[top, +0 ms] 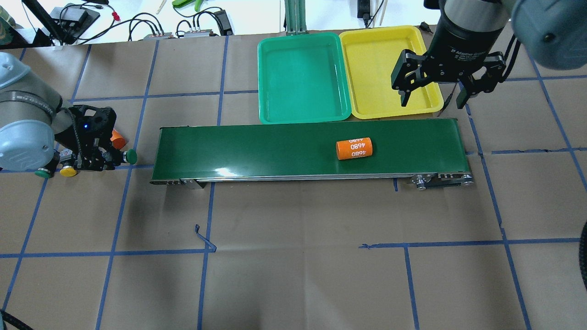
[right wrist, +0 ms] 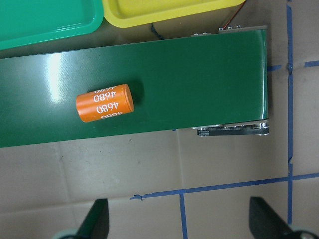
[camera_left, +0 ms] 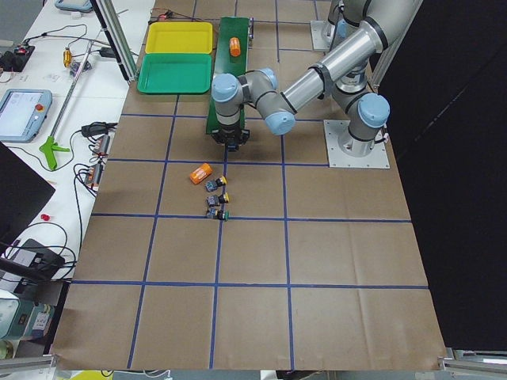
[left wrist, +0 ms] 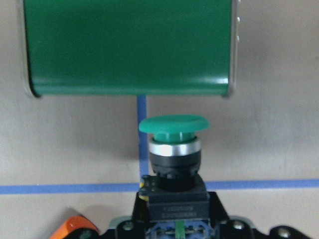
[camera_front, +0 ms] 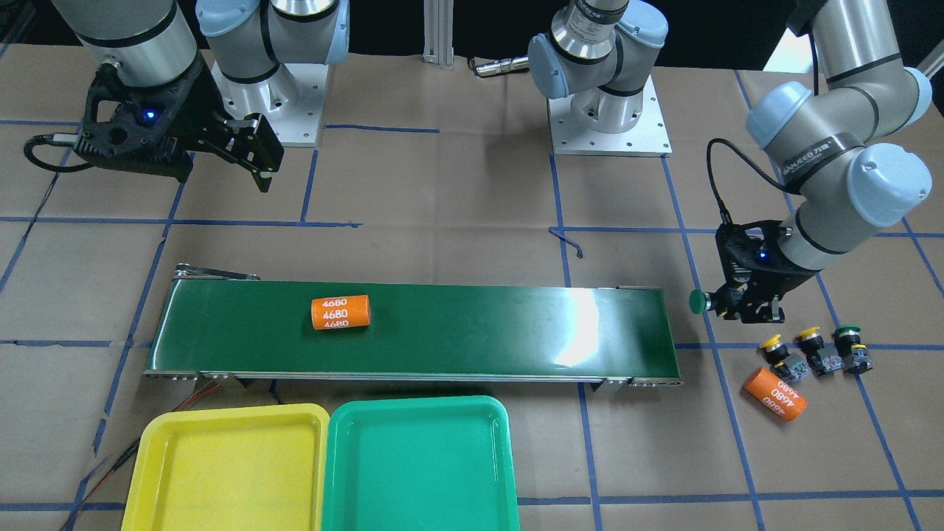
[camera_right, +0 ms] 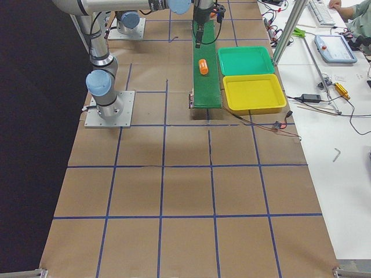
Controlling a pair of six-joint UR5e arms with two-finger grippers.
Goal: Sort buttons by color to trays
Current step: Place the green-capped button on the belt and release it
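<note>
Left end effector (left wrist: 174, 224), half cropped, around green button (left wrist: 173, 125)

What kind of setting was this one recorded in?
Probably a robotics lab mock-up of a sorting line: a brown paper-covered table gridded with blue tape, a short dark-green conveyor belt, and a cable-strewn white side bench.

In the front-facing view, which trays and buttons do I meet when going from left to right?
yellow tray → green tray → held green button in the left gripper → first yellow button → second yellow button → loose green button
</note>
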